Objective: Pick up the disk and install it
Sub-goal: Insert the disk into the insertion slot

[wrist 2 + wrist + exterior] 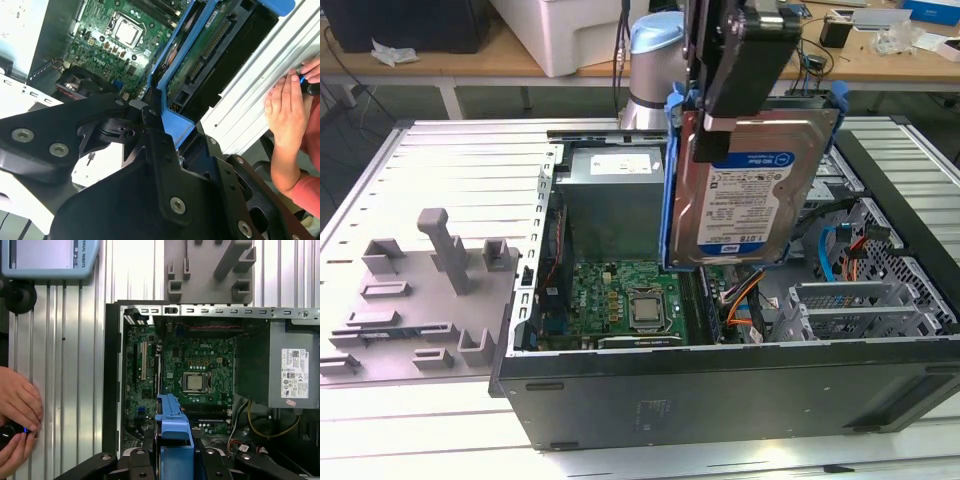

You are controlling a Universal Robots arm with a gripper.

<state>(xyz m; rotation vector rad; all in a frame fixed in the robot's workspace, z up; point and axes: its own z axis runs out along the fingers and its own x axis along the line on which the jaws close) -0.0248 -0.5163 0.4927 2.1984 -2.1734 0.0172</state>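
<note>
1. Because it lies open-side up, the computer case (720,370) admits the disk (750,190) from above; the disk hides part of its interior in the exterior view.
2. The disk hangs upright over the case, clear of it.
3. The gripper (720,115) is clenched on the disk's upper edge, covering it.
4. A hand (285,107) beside the case holds something indistinct.

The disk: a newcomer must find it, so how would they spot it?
Find the open black computer case. Above its motherboard, the gripper holds the disk roughly upright by its top edge. Unlike the grey power supply box nearby, it is silver with a white-and-blue label and a blue plastic frame.
</note>
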